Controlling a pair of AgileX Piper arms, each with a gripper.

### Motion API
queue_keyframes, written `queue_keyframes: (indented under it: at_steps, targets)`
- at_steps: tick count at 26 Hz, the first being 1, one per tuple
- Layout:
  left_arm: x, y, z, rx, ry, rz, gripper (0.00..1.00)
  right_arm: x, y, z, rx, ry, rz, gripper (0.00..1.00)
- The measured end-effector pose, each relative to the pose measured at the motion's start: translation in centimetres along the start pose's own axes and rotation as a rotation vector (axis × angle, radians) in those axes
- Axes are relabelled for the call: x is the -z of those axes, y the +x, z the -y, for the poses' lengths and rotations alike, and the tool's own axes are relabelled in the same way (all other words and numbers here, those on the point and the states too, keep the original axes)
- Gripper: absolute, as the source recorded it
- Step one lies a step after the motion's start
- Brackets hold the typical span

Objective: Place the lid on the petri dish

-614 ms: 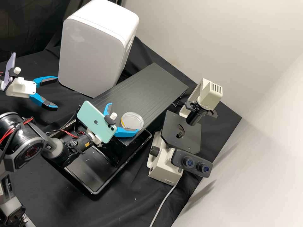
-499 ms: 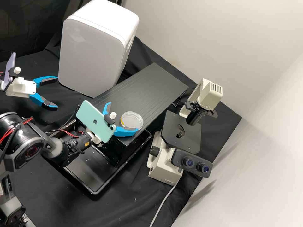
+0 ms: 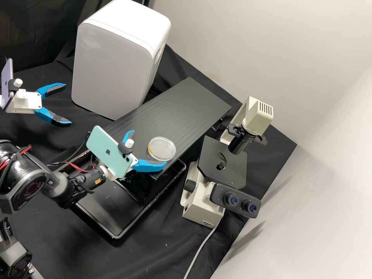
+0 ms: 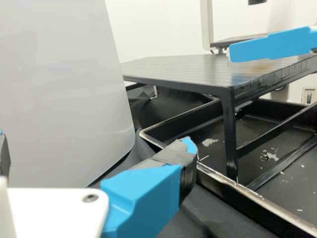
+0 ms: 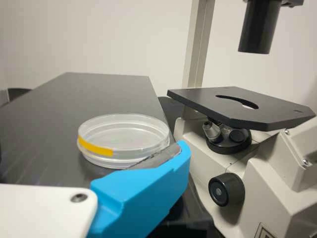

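A clear petri dish [image 3: 161, 148] with a yellow strip on its side sits on the near corner of the black ribbed platform [image 3: 178, 104], its clear lid resting on top. In the right wrist view the dish [image 5: 123, 139] lies just beyond one blue finger [image 5: 148, 183]. My right gripper [image 3: 147, 150] is open, level with the platform edge and just left of the dish, holding nothing. My left gripper [image 3: 65, 104] hangs open and empty over the black cloth at far left, in front of the white box; one of its fingers [image 4: 153, 183] shows in the left wrist view.
A tall white box [image 3: 120, 54] stands behind the platform. A microscope [image 3: 228, 170] stands right of the dish, its stage close by. A black tray [image 3: 116, 217] lies under the platform's near end. The right arm's finger [image 4: 277, 44] shows above the platform in the left wrist view.
My right gripper has drawn back from the dish, towards the left and front, leaving it on the platform. My left gripper has shifted slightly up and back.
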Motion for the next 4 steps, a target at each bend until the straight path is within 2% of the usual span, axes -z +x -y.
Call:
queue_keyframes:
  at_steps: [1, 4]
  targets:
    - [0.0, 0.0, 0.0, 0.0, 0.0, 0.0, 1.0, 0.0, -0.3, -0.1, -0.002, 0.002, -0.001, 1.0]
    - [0.0, 0.0, 0.0, 0.0, 0.001, -0.001, 1.0, -0.2, -1.3, -0.1, -0.001, 0.045, -0.002, 1.0]
